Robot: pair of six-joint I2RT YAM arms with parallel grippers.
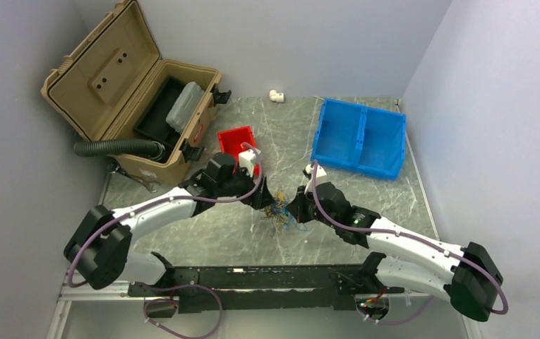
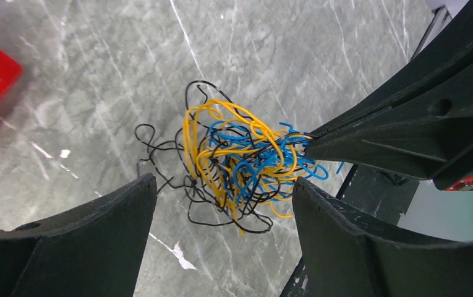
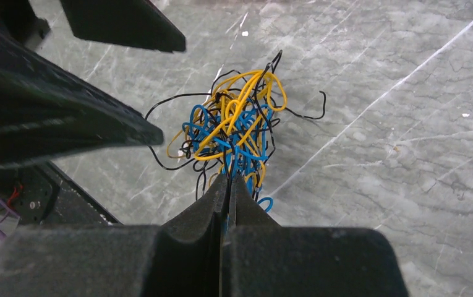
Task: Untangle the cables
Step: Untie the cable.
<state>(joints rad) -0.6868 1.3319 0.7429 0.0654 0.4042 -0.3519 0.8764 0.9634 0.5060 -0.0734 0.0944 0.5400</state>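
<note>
The cables (image 1: 279, 212) are a small tangle of thin yellow, blue and black wire loops, held a little above the marble table between the two arms. In the left wrist view the cables (image 2: 240, 161) hang just beyond my left gripper (image 2: 224, 189), whose fingers stand wide apart with nothing between them. My right gripper (image 3: 227, 179) is shut on strands at the near side of the cables (image 3: 234, 133). In the top view my left gripper (image 1: 265, 200) and right gripper (image 1: 296, 209) face each other across the bundle.
A small red bin (image 1: 236, 141) stands behind the left arm. A blue two-compartment bin (image 1: 358, 138) sits at the back right. An open tan case (image 1: 140, 92) with a black ribbed hose (image 1: 115, 147) is at the back left. A white fitting (image 1: 276, 95) lies by the wall.
</note>
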